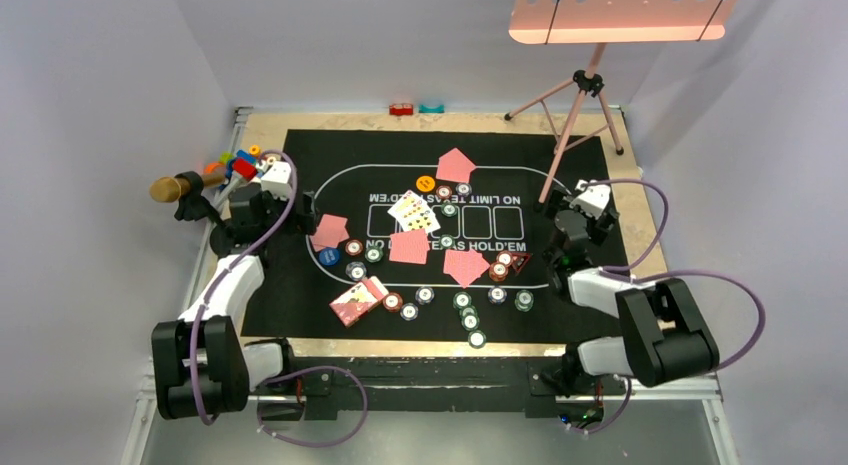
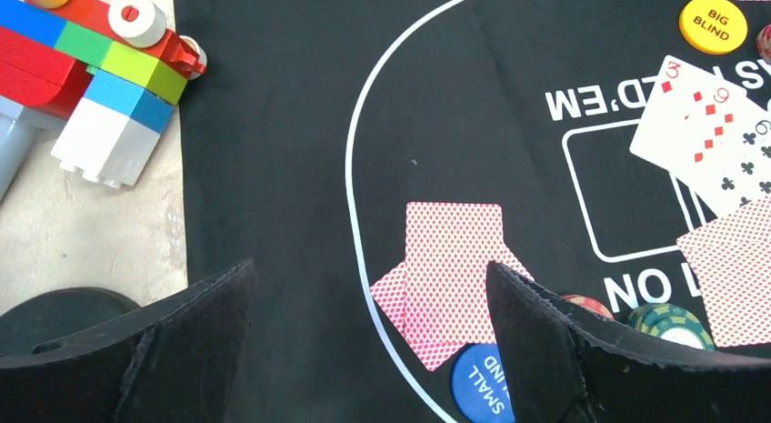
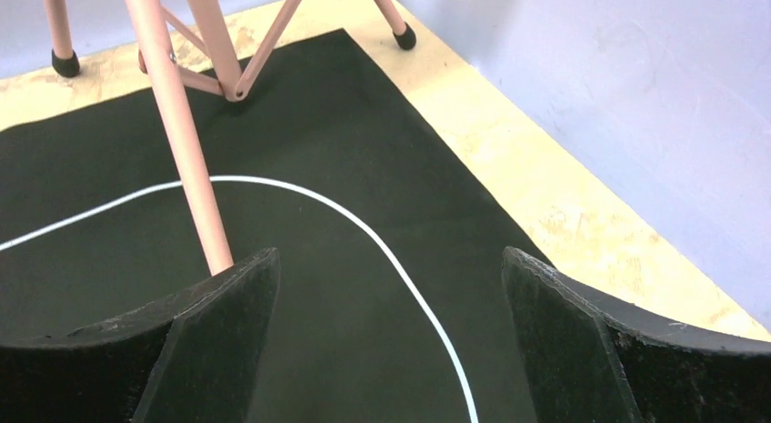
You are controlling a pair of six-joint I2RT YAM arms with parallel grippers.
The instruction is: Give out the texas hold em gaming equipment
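Both arms are hanging over the poker mat (image 1: 300, 155) with jaws spread wide, gripping nothing.

The left gripper (image 2: 368, 305) is hovering, jaws released, above two face-down cards (image 2: 450, 268) on the mat's left curve. The blue disc (image 2: 482, 387) is lying just beside them, the orange disc (image 2: 714, 25) and face-up cards (image 2: 700, 132) farther in, and toy bricks (image 2: 91, 68) are sitting off the mat. The right gripper (image 3: 391, 296), jaws equally wide, is hanging over bare mat near a pink tripod (image 3: 191, 141). Striped chips (image 1: 465, 310), more cards and the red triangle (image 1: 520, 260) are lying scattered across the mat's middle and near edge.
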